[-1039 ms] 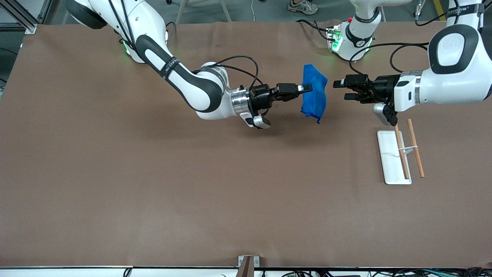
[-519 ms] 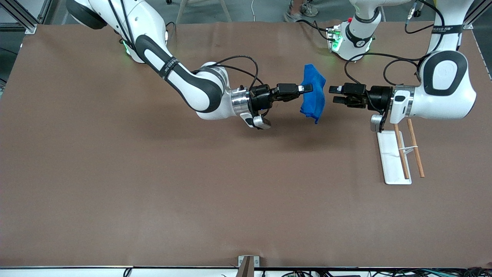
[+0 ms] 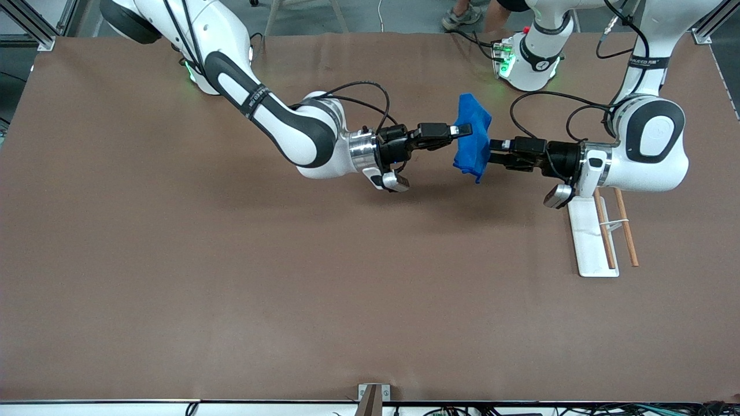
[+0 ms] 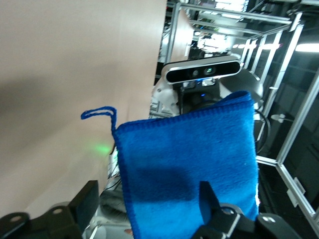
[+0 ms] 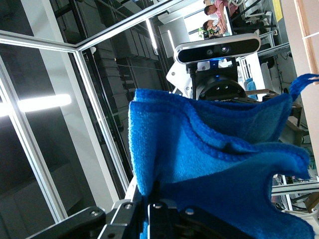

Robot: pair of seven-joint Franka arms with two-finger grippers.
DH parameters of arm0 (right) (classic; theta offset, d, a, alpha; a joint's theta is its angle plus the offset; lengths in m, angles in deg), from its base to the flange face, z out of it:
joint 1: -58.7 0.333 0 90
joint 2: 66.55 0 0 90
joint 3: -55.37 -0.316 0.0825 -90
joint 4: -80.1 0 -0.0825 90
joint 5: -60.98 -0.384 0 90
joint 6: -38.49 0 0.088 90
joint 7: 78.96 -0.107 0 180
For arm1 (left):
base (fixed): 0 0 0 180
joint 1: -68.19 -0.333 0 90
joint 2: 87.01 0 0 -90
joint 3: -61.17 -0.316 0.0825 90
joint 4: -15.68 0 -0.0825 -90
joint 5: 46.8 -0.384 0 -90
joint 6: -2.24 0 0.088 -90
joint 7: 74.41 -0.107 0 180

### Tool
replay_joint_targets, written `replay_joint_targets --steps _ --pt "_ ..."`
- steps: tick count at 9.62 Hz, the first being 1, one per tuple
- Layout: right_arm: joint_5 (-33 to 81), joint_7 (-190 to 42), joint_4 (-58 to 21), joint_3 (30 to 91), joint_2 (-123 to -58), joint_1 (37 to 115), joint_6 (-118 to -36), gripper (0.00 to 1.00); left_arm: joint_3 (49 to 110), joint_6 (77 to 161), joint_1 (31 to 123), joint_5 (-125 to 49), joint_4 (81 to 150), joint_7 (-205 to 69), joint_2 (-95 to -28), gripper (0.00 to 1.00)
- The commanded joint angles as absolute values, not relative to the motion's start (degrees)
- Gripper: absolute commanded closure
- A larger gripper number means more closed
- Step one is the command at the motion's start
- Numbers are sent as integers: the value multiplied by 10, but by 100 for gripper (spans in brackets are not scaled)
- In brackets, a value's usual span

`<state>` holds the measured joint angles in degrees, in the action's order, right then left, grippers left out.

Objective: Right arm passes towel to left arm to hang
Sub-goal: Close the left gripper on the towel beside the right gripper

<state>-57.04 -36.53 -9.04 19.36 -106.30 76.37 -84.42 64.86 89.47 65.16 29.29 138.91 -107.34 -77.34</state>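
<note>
Front view: I see the right gripper (image 3: pixel 462 130) clamped on the towel (image 3: pixel 473 138), held in the air over the table (image 3: pixel 231 277); the left gripper (image 3: pixel 490 152) meets its edge, near the rack (image 3: pixel 589 242).
Left wrist view: my left gripper's fingers (image 4: pixel 208 201) stand apart, astride the towel (image 4: pixel 189 169).
Right wrist view: towel (image 5: pixel 214 164) pinched tight.

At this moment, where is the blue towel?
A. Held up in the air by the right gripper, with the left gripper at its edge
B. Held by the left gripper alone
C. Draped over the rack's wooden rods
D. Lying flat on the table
A. The right gripper is shut on the towel, which hangs above the table; the left gripper, fingers open in the left wrist view, has reached its edge.
</note>
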Motion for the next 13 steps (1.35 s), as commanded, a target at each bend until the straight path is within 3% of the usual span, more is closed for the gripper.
replay_joint_targets --steps 1,3,4,5,7,10,12,13 --pt "-585 -354 -88 184 -1067 762 -847 99 651 897 647 325 1406 -1099 -766 16" --pt "-585 -355 -87 184 -1067 763 -848 99 651 887 648 325 1415 -1108 -766 24" --pt "-586 -355 -87 183 -1067 763 -848 99 651 887 648 325 1416 -1113 -766 48" --pt "-586 -355 -87 182 -1067 763 -849 99 651 885 646 324 1415 -1113 -766 91" --pt "-586 -355 -87 178 -1067 763 -850 99 649 879 646 324 1413 -1113 -766 99" --pt "-587 -357 -87 178 -1067 763 -851 99 647 881 647 321 1400 -1106 -766 100" --pt "-600 -382 -77 164 -1065 762 -927 99 646 884 647 318 1392 -1104 -765 100" --pt "-593 -454 -66 149 -1063 757 -975 89 646 884 647 316 1384 -1093 -764 100"
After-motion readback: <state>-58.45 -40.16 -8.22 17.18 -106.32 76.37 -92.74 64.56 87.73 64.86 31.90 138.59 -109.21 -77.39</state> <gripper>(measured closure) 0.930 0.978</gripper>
